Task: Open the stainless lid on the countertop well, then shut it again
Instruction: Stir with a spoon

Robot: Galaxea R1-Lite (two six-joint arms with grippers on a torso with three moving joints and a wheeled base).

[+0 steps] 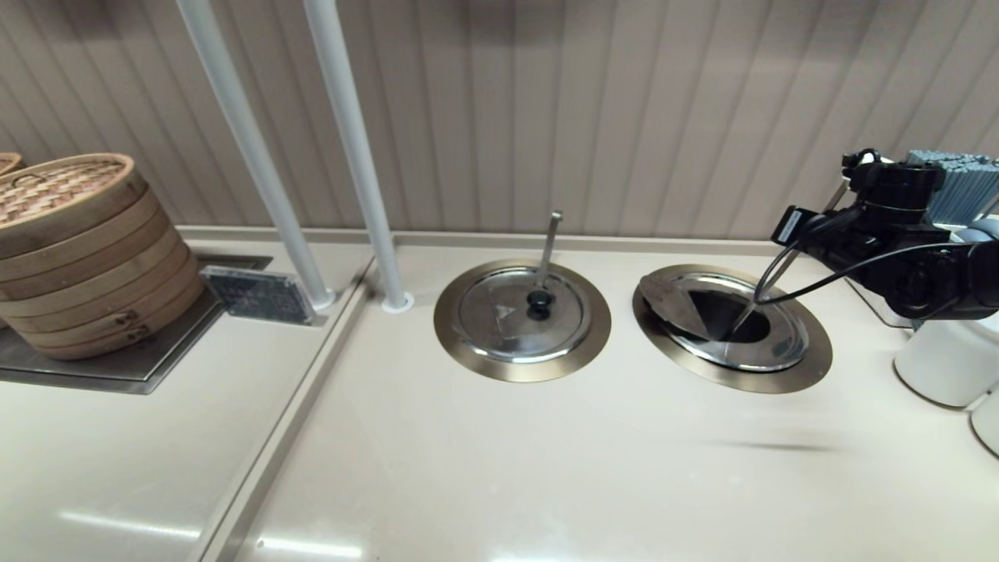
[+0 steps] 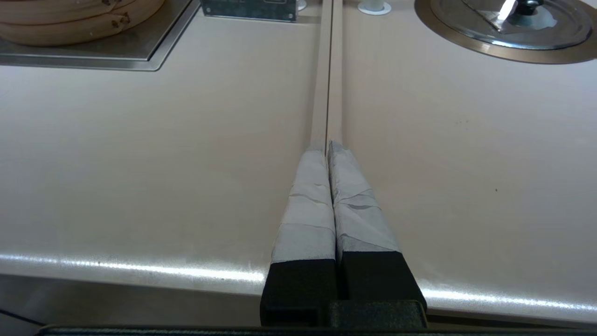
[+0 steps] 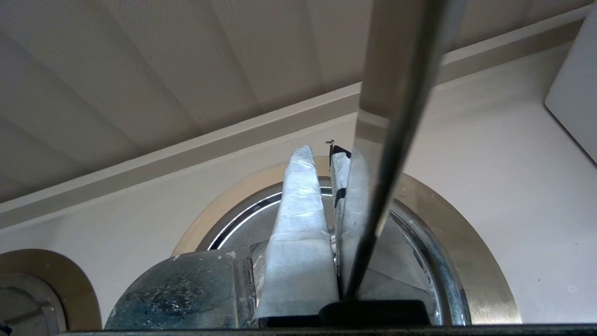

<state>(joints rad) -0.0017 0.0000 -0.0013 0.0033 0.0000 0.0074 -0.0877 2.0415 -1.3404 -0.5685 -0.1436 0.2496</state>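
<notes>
The stainless lid (image 1: 769, 339) sits in the right countertop well (image 1: 812, 367). Its wedge flap (image 1: 675, 304) is folded back to the left, baring a dark opening (image 1: 730, 316). The black knob does not show. The ladle handle (image 1: 748, 311) leans up to the right toward my right arm (image 1: 897, 234). In the right wrist view my right gripper (image 3: 322, 151) hangs shut on the ladle handle above the lid (image 3: 419, 261). The flap's underside (image 3: 186, 289) lies beside it, and the handle (image 3: 396, 116) crosses in front of one finger. My left gripper (image 2: 329, 147) rests shut over the counter seam, near the front edge.
The twin lid (image 1: 521, 312) with its knob lies closed in the left well. A bamboo steamer (image 1: 78, 250) stands far left beside a dark placard (image 1: 257, 295). Two white poles (image 1: 359, 156) rise behind. White containers (image 1: 944, 359) crowd the right edge.
</notes>
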